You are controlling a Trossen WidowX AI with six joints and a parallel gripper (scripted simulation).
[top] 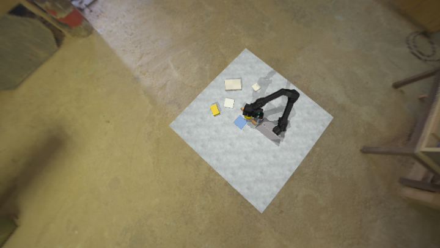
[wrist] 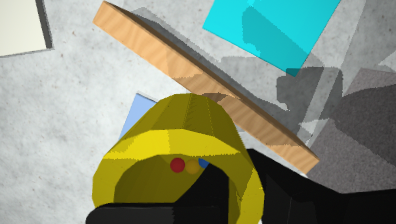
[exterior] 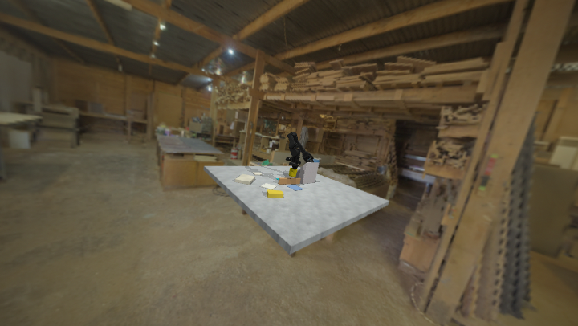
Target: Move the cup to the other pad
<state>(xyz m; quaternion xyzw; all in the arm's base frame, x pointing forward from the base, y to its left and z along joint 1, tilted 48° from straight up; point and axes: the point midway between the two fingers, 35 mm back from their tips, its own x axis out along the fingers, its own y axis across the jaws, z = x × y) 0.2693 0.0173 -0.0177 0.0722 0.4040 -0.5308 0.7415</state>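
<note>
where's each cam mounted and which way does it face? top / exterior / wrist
Top: high overhead, looking down on the grey table; whole arm shows.
Exterior: far off above table height, facing the table's corner; arm small, upright.
Wrist: on the gripper, looking down past the yellow cup it grips; black fingers show.
Shared: cup, wooden bar, pale blue pad appear in all three.
</note>
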